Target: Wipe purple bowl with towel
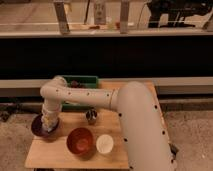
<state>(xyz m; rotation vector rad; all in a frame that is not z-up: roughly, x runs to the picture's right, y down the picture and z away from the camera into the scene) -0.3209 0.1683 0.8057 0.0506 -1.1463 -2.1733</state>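
The purple bowl sits at the left edge of the wooden table. My white arm reaches across the table from the right and bends down over the bowl. My gripper points down into the bowl, holding a pale towel against its inside. The fingers are hidden by the wrist and towel.
A red-brown bowl and a small white bowl sit near the front edge. A small metal cup stands mid-table. A green bin with dark items is at the back. A dark wall and railing lie behind the table.
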